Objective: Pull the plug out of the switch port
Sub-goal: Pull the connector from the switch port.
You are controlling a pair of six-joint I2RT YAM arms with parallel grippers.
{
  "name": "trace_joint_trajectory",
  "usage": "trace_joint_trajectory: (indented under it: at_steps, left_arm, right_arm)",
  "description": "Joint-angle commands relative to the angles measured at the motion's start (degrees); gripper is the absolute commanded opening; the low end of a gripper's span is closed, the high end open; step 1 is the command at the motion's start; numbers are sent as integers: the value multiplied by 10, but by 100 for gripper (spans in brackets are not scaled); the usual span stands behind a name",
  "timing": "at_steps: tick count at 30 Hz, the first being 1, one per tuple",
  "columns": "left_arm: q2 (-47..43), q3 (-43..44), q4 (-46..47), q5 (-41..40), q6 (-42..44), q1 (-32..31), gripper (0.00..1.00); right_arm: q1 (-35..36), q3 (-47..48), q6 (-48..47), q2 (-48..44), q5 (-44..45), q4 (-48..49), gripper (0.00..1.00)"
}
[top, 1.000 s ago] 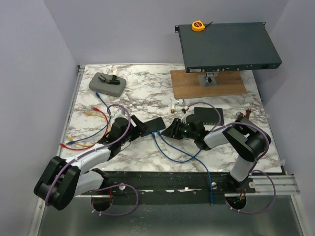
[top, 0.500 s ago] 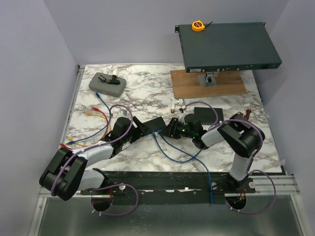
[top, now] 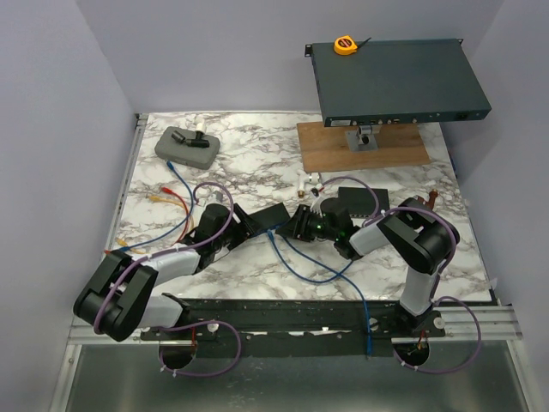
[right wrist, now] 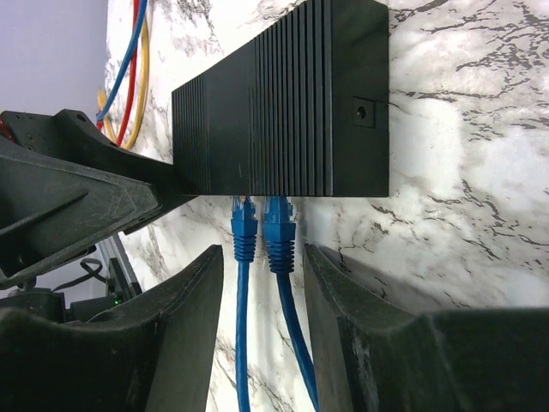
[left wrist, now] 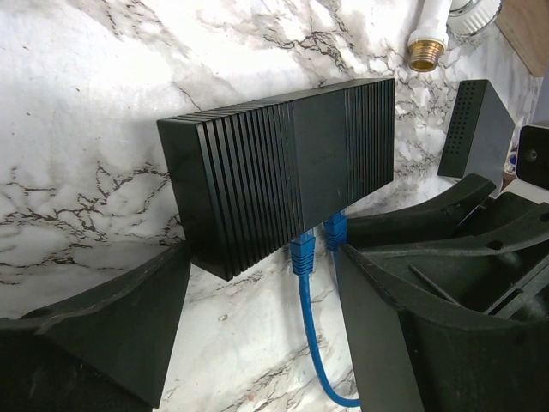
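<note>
two blue plugs (right wrist: 279, 233) sit side by side in the near face of the small black switch (top: 274, 215), which lies flat near the middle of the marble table (top: 257, 163). their blue cables (top: 302, 257) run off toward 6 o'clock. the right gripper (right wrist: 262, 256) comes in from the switch's 4 o'clock. in its wrist view both plugs stand between its fingers (right wrist: 193, 326), with the jaws apart and a thin gap on each side, so neither plug is pinched. the left gripper (left wrist: 262, 257) lies at the switch's 8 o'clock, jaws wide apart around the port side of the box. one of its fingers (left wrist: 111, 335) reaches the switch's end corner, though whether it touches cannot be told. both plugs are in their ports. at the table's 10 o'clock rests a grey case (top: 187, 146), and at 9 o'clock lie loose red and yellow cables (top: 176, 206). at 1 o'clock a dark rack unit (top: 395, 81) is raised over a wooden board (top: 360, 148), with a yellow tape measure (top: 344, 45) on top.
</note>
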Motion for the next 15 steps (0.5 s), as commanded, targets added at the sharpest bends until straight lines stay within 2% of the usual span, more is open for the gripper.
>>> trace_joint_trajectory:
  at_steps: [1,7,15]
  left_arm:
    - [16,16,10,15,-4,1,67]
    - [22,20,0,14,-5,0,64]
    - [34,30,-10,14,-7,-6,61]
  right_arm:
    - [-4,4,-16,3,-5,0,45]
    - [-4,-2,-38,-28,4,-27,45]
    - [-3,3,-35,-21,13,-29,45]
